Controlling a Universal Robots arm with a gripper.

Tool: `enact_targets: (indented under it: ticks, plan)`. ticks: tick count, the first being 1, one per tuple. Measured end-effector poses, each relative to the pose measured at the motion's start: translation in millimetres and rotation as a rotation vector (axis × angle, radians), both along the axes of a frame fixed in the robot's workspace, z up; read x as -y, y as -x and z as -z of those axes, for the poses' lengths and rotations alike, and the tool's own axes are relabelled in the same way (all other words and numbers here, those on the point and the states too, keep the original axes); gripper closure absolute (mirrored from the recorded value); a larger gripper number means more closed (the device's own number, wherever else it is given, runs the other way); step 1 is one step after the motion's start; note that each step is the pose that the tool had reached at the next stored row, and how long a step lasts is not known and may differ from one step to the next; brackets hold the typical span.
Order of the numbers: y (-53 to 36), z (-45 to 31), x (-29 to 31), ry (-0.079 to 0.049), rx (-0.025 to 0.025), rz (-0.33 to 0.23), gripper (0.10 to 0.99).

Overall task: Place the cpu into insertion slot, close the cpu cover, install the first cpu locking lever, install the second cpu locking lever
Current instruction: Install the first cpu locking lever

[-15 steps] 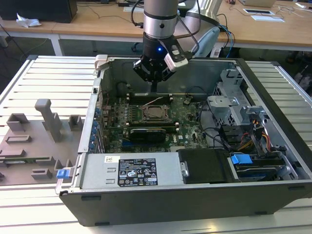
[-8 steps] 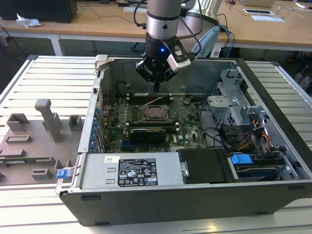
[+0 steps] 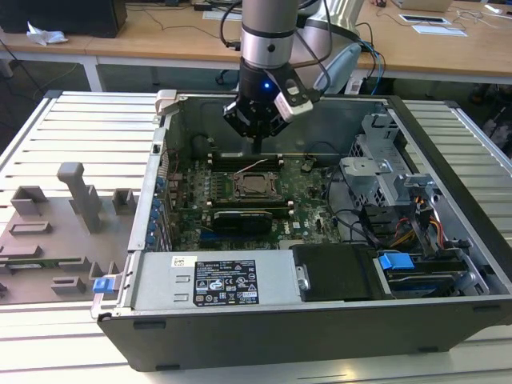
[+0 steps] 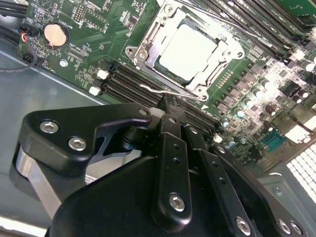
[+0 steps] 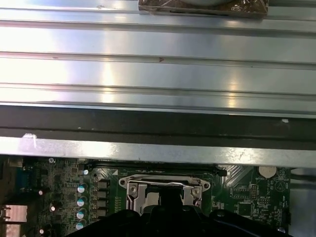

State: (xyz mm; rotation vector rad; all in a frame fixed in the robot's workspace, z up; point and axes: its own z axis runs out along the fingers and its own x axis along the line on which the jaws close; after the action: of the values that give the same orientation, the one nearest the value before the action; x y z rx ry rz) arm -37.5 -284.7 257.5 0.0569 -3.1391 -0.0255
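The cpu, pale and square, lies in the insertion slot on the green motherboard. The silver cpu cover lies flat around it, framing the chip. A thin wire locking lever runs along the socket edge nearest my fingers. My gripper hangs just off that edge, over the black memory slots, with its black fingers pressed together and the tips at the lever's bent end. In the exterior view my gripper points straight down behind the socket. The first wrist view looks at the socket from over the case wall.
The open computer case surrounds the board, with a power supply at the front, a drive cage and cables at the exterior view's right, and a graphics card in front of the socket. A grey fixture tray lies outside at the exterior view's left.
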Motion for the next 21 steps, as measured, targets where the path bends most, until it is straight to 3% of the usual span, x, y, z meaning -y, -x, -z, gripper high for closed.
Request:
enact_targets:
  ticks: [21]
  plan:
    - [5.6, 17.2, 0.0, 0.0, 0.0001, 0.0, 0.98]
